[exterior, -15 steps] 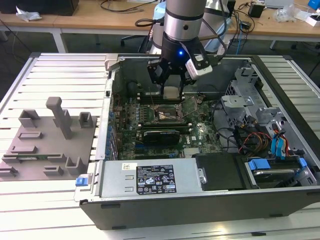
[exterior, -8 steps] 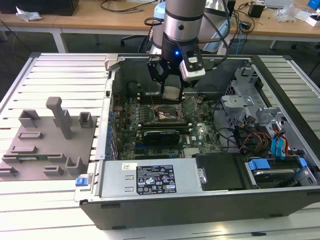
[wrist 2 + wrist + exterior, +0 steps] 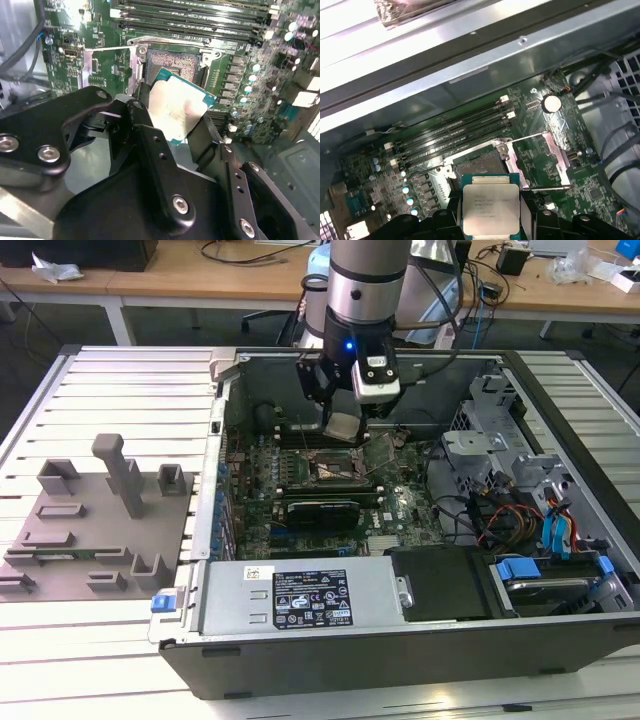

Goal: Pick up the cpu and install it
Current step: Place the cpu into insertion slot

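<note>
Second wrist view, pincer grips cpu, tilted

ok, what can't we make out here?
- cpu underside: faces away in both wrist views.
- cpu edges where gripped: second wrist view, covered by fingers of the gripper.
- socket pins: second wrist view, partly behind the cpu; too small in the exterior view.
</note>
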Tool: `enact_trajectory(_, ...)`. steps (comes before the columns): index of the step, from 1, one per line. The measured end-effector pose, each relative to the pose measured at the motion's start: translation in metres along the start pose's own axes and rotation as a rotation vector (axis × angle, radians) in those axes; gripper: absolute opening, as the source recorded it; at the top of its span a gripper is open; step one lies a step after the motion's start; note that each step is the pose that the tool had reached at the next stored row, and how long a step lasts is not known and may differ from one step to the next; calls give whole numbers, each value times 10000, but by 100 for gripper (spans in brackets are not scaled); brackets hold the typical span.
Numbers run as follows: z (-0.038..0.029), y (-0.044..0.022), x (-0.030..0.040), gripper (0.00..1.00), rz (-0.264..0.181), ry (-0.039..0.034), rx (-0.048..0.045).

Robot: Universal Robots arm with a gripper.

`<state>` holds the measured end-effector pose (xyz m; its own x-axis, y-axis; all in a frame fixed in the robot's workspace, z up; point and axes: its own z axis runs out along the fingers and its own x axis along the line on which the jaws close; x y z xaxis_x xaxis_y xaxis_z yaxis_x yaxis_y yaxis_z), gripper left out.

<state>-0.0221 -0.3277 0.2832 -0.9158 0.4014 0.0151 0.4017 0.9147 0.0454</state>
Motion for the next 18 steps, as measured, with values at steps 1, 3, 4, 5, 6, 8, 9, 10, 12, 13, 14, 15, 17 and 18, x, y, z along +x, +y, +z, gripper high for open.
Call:
enact_trajectory(1, 1, 0, 0, 55, 131, -6, -2)
enact_trajectory(3, 2, 0, 0, 55, 431, -21, -5)
enact_trajectory(4, 3, 0, 0, 55, 577, -28, -6)
enact_trajectory(5, 4, 0, 0, 55, 745, -37, -6)
enact_trajectory(6, 4, 0, 0, 55, 878, -44, -6)
enact_trajectory(8, 6, 0, 0, 55, 1174, -59, -6)
enact_trajectory(9, 6, 0, 0, 55, 1364, -69, -6)
enact_trajectory(10, 7, 0, 0, 55, 1591, -81, -6)
enact_trajectory(12, 8, 0, 0, 55, 1924, -98, -5)
enact_trajectory(13, 9, 0, 0, 55, 2048, -105, -6)
enact_trajectory(14, 10, 0, 0, 55, 2177, -112, -5)
enact_trajectory(15, 10, 0, 0, 55, 2370, -123, -4)
enact_trajectory(17, 12, -1, 0, 55, 2709, -142, -2)
enact_trajectory(18, 13, 0, 0, 55, 2856, -149, -2)
